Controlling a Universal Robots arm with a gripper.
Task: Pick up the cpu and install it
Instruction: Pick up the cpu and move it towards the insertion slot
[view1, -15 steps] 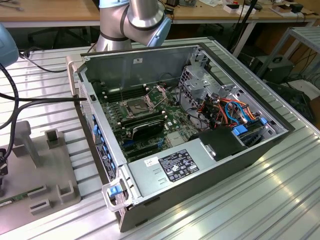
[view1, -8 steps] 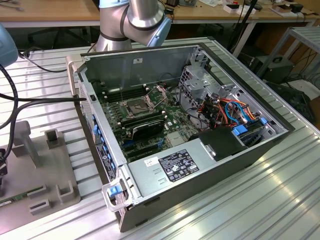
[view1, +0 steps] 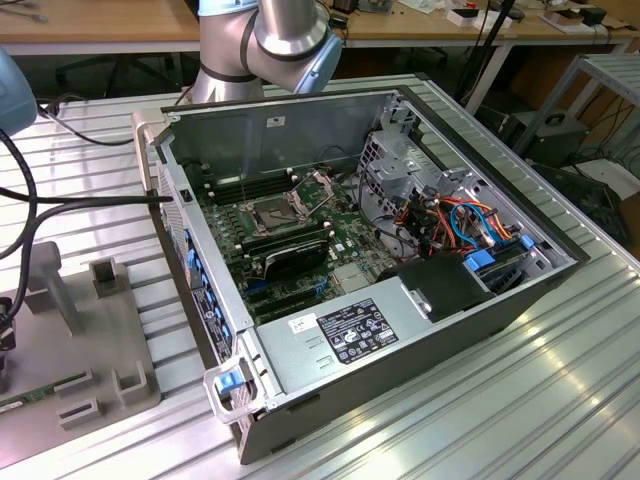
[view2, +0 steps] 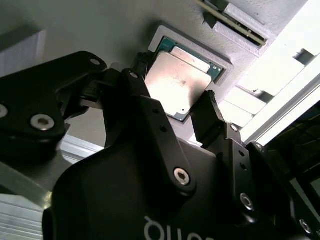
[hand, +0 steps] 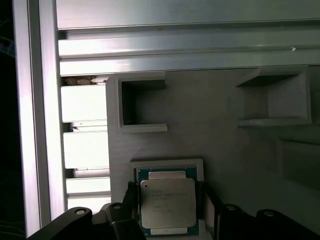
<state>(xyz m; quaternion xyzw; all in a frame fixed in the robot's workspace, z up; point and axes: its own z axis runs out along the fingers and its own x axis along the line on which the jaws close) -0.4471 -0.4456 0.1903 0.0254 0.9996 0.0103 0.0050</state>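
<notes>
We see the gripper (view2: 174, 84) released, straddling the cpu (hand: 167, 204), which a recess in the grey fixture plate (view1: 100, 340), at the computer case (view1: 300, 135)'s eight o'clock, likely keeps square for grasping.

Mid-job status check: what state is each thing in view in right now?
cpu: flat in the grey holder pocket, metal top up, not installed.
gripper: down at the cpu, on either side of it; grip cannot be told.
socket: looks open, no cpu in it.
computer case: lying on its side, panel off.
</notes>
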